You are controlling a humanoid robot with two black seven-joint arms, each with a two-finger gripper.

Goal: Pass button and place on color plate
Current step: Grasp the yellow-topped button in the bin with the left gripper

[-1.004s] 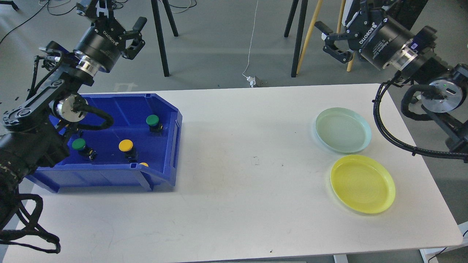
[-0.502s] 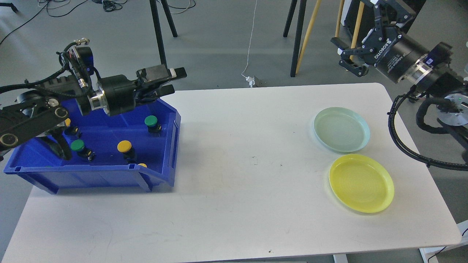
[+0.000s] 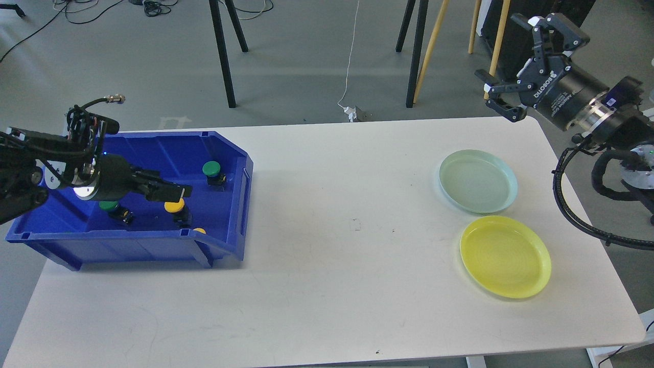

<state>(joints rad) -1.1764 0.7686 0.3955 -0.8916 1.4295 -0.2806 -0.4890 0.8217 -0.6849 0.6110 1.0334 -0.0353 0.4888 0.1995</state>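
A blue bin [image 3: 244, 204] at the table's left holds several buttons: a green one [image 3: 211, 168] at the back right, a yellow one [image 3: 175, 206] in the middle, a green one [image 3: 108, 206] partly under my arm, and a yellow one [image 3: 200, 230] half hidden by the front wall. My left gripper [image 3: 181, 193] is low inside the bin, its fingers slightly apart just above the middle yellow button and holding nothing. My right gripper [image 3: 496, 47] is open and empty, raised beyond the table's far right corner. A pale green plate [image 3: 479, 181] and a yellow plate [image 3: 505, 256] lie at the right.
The white table [image 3: 337, 245] lies between the bin and the plates. Black stand legs [image 3: 223, 51] and a yellow pole [image 3: 431, 51] stand on the floor behind the table. My right arm's cable [image 3: 567, 204] hangs over the right edge.
My left gripper has swung down from above the bin's back rim into the bin, to just over the middle yellow button. My right gripper has drifted slightly to the right, still open.
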